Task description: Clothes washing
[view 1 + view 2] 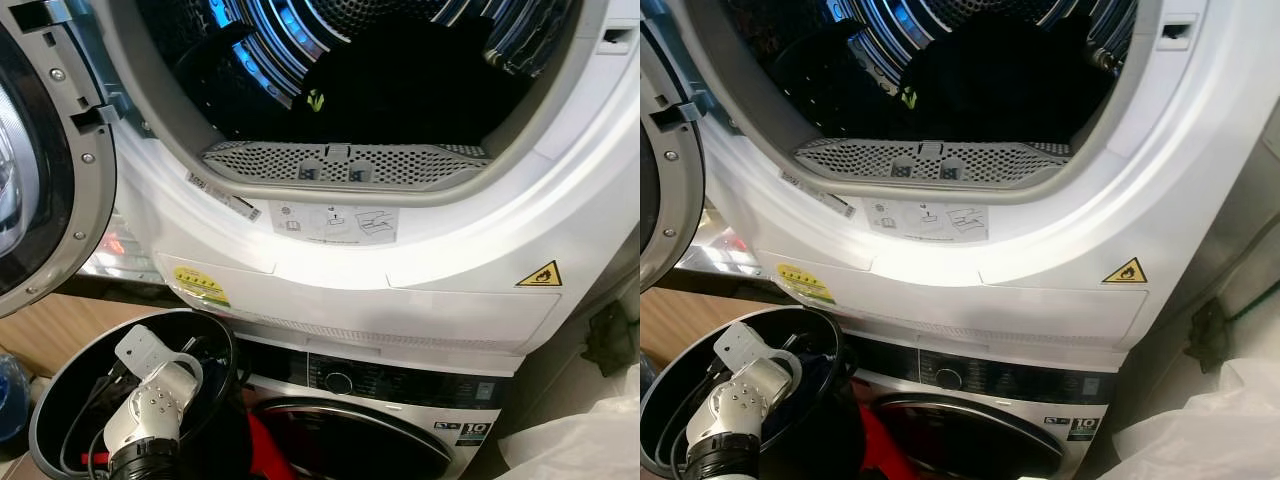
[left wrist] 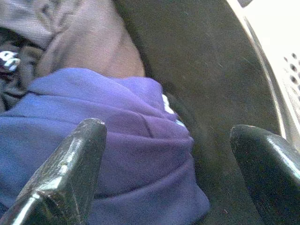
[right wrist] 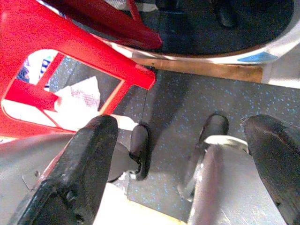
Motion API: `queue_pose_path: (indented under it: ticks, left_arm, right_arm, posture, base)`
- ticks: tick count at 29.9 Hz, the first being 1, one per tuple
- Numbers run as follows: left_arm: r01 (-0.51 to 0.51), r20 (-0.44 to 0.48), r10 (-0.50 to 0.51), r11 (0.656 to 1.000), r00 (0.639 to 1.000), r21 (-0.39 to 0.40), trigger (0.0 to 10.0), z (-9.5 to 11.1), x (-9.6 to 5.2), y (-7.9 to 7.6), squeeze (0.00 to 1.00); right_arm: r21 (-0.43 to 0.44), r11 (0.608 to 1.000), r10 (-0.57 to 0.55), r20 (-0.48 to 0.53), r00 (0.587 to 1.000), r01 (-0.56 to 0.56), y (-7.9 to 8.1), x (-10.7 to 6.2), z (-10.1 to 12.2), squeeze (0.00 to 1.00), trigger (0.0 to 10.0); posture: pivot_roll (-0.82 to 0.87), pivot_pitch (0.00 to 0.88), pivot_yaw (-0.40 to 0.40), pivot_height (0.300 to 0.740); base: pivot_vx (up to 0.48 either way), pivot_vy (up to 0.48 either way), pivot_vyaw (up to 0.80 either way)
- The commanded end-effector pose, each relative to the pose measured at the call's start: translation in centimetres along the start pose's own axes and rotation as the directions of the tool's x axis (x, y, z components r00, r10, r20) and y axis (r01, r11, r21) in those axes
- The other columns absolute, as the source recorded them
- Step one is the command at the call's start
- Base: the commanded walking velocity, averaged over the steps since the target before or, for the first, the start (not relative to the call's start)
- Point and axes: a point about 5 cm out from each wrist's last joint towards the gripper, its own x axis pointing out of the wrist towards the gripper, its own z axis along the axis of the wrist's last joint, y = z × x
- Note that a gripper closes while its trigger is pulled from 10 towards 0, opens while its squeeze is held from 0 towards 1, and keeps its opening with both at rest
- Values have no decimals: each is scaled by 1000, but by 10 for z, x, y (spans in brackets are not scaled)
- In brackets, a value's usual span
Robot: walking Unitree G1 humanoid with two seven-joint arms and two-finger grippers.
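A black laundry basket stands at the lower left, in front of the stacked machines. My left arm reaches down into it. In the left wrist view my left gripper is open just above a purple garment, which lies against the basket's dark inner wall. A grey-brown garment lies behind the purple one. Above, the dryer drum holds dark clothes behind the perforated lint filter. My right gripper hangs open over the floor with nothing between its fingers.
The dryer door stands open to the left. The washer sits beneath the dryer, its round door low down. A red plastic frame stands by the washer. A white plastic bag lies at the lower right.
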Motion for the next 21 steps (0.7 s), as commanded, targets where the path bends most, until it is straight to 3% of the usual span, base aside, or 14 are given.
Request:
queue_pose_path:
  ticks: [1, 8, 18, 21]
  left_arm:
    - [-40, 27, 42, 998, 999, -52, 10000, 11, 4, 8, 1000]
    - [-102, 39, 109, 985, 993, -141, 10000, 16, 9, 15, 1000]
    - [-107, 42, 115, 982, 992, -153, 10000, 14, 11, 13, 1000]
    - [-134, 32, 141, 976, 989, -173, 10000, 12, 18, 18, 1000]
  right_arm:
    - [-10, 1000, 10, -22, 1000, -11, 0, -1, -7, 0, 10000]
    - [-29, 1000, 9, -24, 1000, -10, -5, -2, -6, 0, 10000]
    - [-42, 999, 16, -13, 1000, -16, -5, -2, -1, 0, 10000]
    - [-45, 999, 20, -14, 1000, -21, -4, -1, -1, 0, 10000]
  posture:
    - [117, 0, 45, 740]
    - [127, 0, 23, 740]
    - [128, 0, 13, 740]
    - [124, 0, 11, 740]
  base:
    - [0, 0, 0]
    - [0, 0, 0]
    - [0, 0, 0]
    - [0, 0, 0]
